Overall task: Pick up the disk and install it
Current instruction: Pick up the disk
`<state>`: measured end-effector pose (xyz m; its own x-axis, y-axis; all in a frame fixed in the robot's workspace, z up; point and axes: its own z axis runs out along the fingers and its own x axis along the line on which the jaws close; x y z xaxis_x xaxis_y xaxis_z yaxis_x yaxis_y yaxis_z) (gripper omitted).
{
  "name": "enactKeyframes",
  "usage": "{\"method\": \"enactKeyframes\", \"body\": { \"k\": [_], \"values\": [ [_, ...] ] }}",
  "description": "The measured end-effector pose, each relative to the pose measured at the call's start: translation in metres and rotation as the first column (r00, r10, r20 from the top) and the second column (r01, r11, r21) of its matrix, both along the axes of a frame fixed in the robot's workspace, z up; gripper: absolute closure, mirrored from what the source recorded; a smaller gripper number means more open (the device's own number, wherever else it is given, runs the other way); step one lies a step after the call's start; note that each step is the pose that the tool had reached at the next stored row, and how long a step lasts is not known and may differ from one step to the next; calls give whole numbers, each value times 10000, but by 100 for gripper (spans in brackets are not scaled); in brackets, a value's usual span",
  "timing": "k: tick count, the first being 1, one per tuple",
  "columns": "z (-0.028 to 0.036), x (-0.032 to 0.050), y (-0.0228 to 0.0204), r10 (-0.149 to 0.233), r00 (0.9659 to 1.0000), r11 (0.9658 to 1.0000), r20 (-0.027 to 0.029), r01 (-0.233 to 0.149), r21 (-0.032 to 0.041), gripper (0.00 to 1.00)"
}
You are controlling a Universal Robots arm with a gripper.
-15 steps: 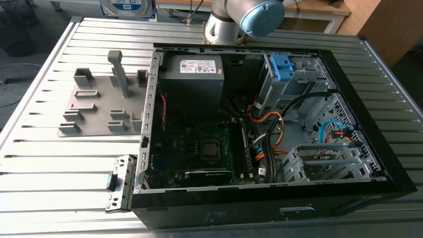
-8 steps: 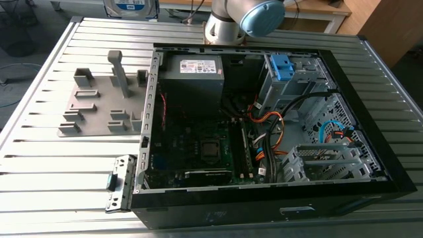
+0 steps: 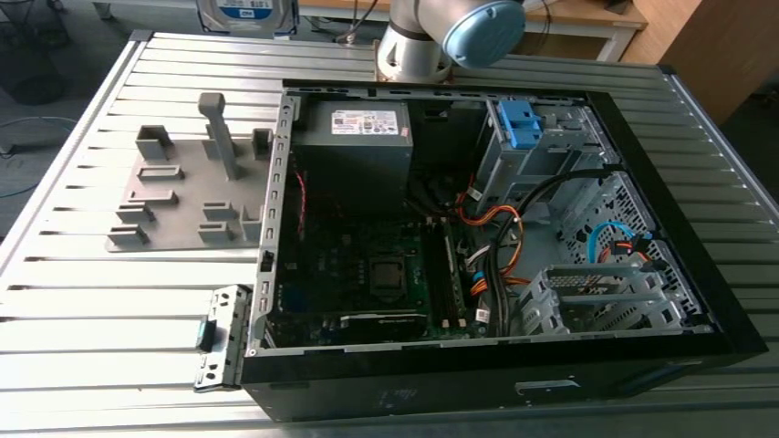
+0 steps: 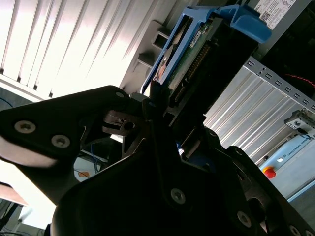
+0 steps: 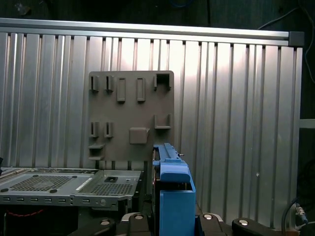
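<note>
The pick-up half of the job looks done and the carry is in hand. The disk [image 4: 194, 54] is off the desk [image 3: 73, 301] and clamped in the fingers [image 4: 152, 105], which are closed on its upper end, one black finger on each broad face. In the exterior view the disk [image 3: 247, 18] hangs high in the air outside the computer case [image 3: 487, 379], beyond the case's wall that faces the grey fixture plate [image 3: 182, 210], and well apart from the case opening. In the first wrist view the disk [image 5: 172, 196] stands edge-on, with the fixture plate and a perforated edge of the case beyond it.

By my reading, installing calls for bringing the disk over the open case to the metal drive cage [image 3: 548, 155] in the case's corner near the arm's base. There a small blue bracket [image 3: 517, 123] already sits. The carrier would have to be squared to the cage's slot and kept off the loose orange and black cables [image 3: 505, 242] inside the case. Which slot is meant I cannot tell.

The disk is a flat slab in a bright blue plastic carrier. The exterior view shows its silver face with a white-and-blue label. The second wrist view shows its green circuit-board side, a connector row, and a blue tab at the far end.
</note>
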<state>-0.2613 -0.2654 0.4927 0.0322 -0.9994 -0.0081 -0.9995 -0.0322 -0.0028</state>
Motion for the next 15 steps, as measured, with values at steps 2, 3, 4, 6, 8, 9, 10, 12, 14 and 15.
{"method": "enactKeyframes", "body": {
  "k": [2, 3, 4, 6, 8, 9, 10, 12, 14, 15],
  "values": [
    [0, 19, 0, 0, 10000, 10000, 0, 0, 0, 64],
    [0, 28, 0, 0, 10000, 10000, 0, 0, 0, 64],
    [0, 39, 0, -1, 10000, 10000, 0, 1, 0, 64],
    [0, 61, 0, 0, 10000, 10000, 0, 0, 0, 64],
    [0, 82, 0, 0, 10000, 10000, 0, 0, 0, 64],
    [0, 93, 0, 0, 10000, 10000, 0, 0, 0, 64],
    [0, 102, 0, 0, 10000, 10000, -1, 0, 0, 64],
    [0, 119, 0, -1, 10000, 10000, 0, 1, 0, 64],
    [0, 136, 0, 0, 10000, 10000, -1, 0, 0, 64],
    [0, 144, 0, 0, 10000, 10000, 0, 0, 0, 64]
  ]
}}
